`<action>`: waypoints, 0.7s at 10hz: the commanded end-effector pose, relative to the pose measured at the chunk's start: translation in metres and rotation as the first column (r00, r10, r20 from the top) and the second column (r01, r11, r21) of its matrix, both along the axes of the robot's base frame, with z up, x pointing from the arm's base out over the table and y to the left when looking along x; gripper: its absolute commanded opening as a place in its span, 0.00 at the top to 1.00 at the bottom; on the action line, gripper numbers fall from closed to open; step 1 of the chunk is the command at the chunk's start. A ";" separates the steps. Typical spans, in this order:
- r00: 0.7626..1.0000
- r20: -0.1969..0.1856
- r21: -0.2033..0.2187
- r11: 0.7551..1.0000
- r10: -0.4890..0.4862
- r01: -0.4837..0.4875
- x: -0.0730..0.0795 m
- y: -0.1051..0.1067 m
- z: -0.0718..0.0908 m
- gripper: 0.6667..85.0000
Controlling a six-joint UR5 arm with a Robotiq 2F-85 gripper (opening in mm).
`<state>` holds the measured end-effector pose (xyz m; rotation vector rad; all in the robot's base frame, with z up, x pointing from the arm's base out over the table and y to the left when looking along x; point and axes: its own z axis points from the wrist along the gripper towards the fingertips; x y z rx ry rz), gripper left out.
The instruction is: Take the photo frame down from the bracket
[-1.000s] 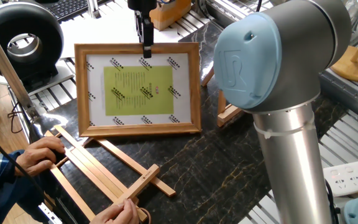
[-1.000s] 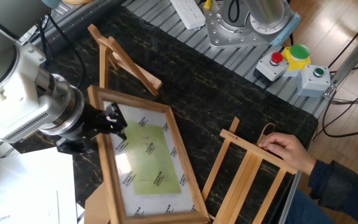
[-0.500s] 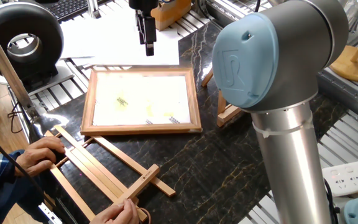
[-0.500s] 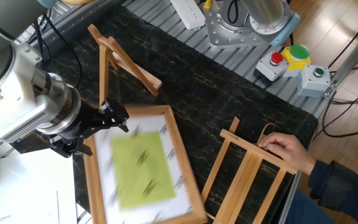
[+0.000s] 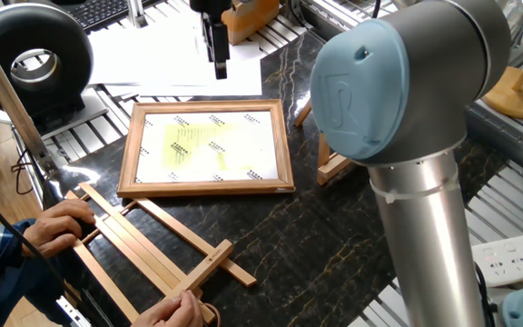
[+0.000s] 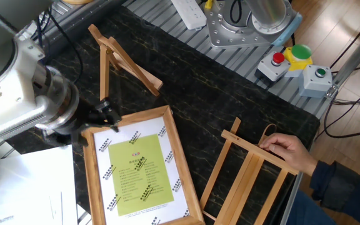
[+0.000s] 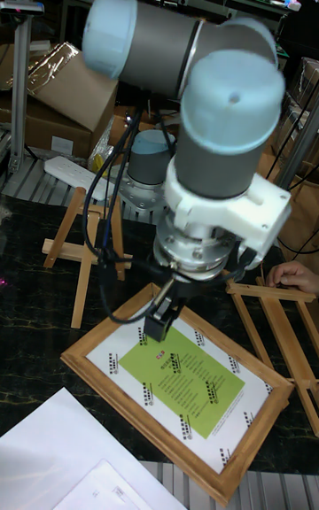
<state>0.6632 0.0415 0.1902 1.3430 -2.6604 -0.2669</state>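
Note:
The photo frame [image 5: 209,150] lies flat and face up on the dark table, its yellow-green sheet showing; it also lies flat in the other fixed view [image 6: 139,170] and the tall fixed view [image 7: 177,384]. My gripper [image 5: 218,69] hangs well above the frame's far edge, fingers slightly open with nothing between them [image 6: 107,117] [image 7: 158,329]. The bracket [image 6: 117,57] stands bare beside the frame, apart from it [image 7: 84,251]. In one fixed view the bracket [image 5: 332,166] is mostly hidden behind my arm.
A person's hands hold a longer slatted easel [image 5: 152,247] lying at the table's near side [image 6: 249,172]. White paper sheets [image 5: 152,54] lie beyond the frame. A black ring-shaped device [image 5: 30,59] sits far left. Button boxes [image 6: 299,65] sit by the arm base.
The frame stood upright with my gripper shut on its top edge; it has dropped backward and now lies flat. My gripper has let go and risen slightly.

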 end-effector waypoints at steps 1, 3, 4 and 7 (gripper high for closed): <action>0.876 0.203 -0.068 0.886 -0.438 0.459 0.018 0.013 0.069 0.99; 0.707 0.393 0.053 0.782 -0.587 0.620 0.039 -0.003 0.107 0.99; 0.644 0.419 0.106 0.738 -0.641 0.666 0.046 -0.008 0.114 0.99; 0.592 0.437 0.128 0.698 -0.678 0.705 0.057 -0.033 0.108 0.99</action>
